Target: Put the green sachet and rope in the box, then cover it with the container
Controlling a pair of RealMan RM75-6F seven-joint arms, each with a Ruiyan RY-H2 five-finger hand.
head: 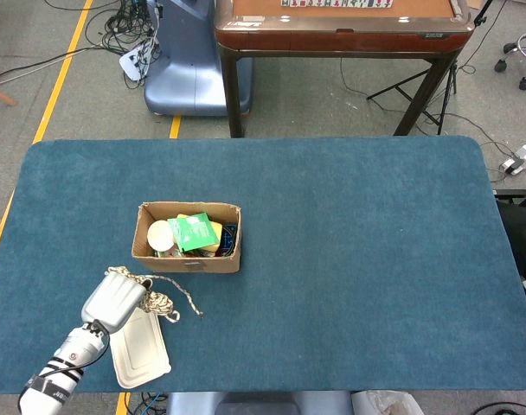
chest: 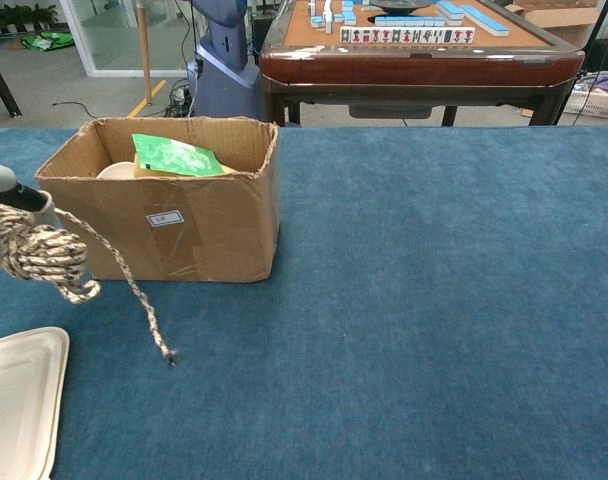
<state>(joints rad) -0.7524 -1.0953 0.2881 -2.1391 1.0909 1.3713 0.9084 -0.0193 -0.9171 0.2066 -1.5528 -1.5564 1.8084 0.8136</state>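
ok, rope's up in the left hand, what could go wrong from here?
1. A loose tail of the rope dangles below the left robot hand. It could catch on the near wall of the box or end up draped outside.
2. The box already holds the green sachet and other items, so the bundle may sit proud of the rim and keep the container from sitting flat.
3. The hold looks partial; the coil could slip free mid-carry.

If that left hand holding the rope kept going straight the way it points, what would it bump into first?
Probably the brown cardboard box: the left hand with the braided rope points up the table toward its near left corner, though depth is unclear.
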